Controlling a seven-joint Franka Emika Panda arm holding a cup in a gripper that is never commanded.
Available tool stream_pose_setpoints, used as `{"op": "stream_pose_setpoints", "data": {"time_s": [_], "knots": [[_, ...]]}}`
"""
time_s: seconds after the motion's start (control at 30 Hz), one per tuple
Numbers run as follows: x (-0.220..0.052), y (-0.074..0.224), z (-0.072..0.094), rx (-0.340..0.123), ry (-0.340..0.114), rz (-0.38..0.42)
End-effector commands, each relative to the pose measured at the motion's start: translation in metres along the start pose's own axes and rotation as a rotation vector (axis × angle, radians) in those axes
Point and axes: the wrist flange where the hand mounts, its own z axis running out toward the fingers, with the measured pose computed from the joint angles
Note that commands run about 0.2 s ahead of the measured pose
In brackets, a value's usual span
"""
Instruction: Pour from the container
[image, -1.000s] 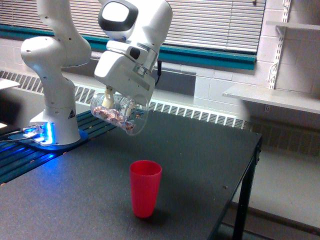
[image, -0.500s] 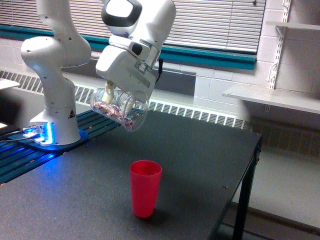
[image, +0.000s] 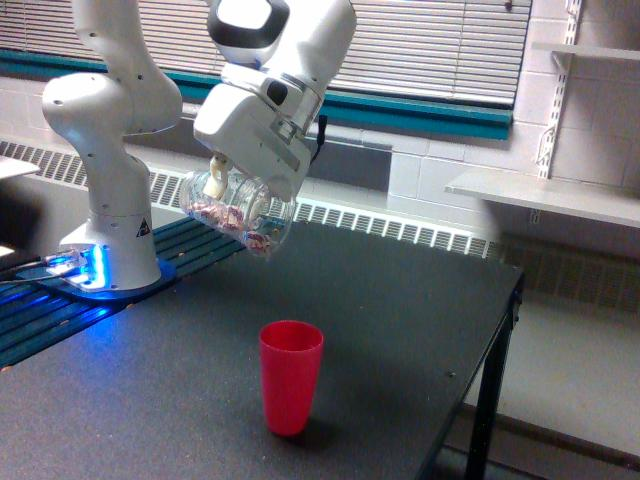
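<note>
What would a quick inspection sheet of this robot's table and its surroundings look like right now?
Surface: dark table, standing on a black leg at the exterior view's right.
Job's things: clear container held tipped on its side above the table, small pinkish pieces inside; red cup upright below, nothing seen falling.
Clutter: nothing seen.
End effector: end effector shut on the clear container.
Cables: dark cable beside the wrist; more at the blue-lit arm base.
Surroundings: window blinds, white wall shelves, radiator grille.
</note>
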Motion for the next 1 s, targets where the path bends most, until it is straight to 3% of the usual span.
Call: {"op": "stream_pose_setpoints", "data": {"time_s": [0.03,0.63,1.0], "knots": [[-0.0027,0.0014,-0.005,-0.011,0.013,0.007],[-0.0025,-0.0011,-0.0106,-0.02,0.022,-0.002],[-0.0093,0.0011,-0.0031,-0.025,0.009,0.008]]}}
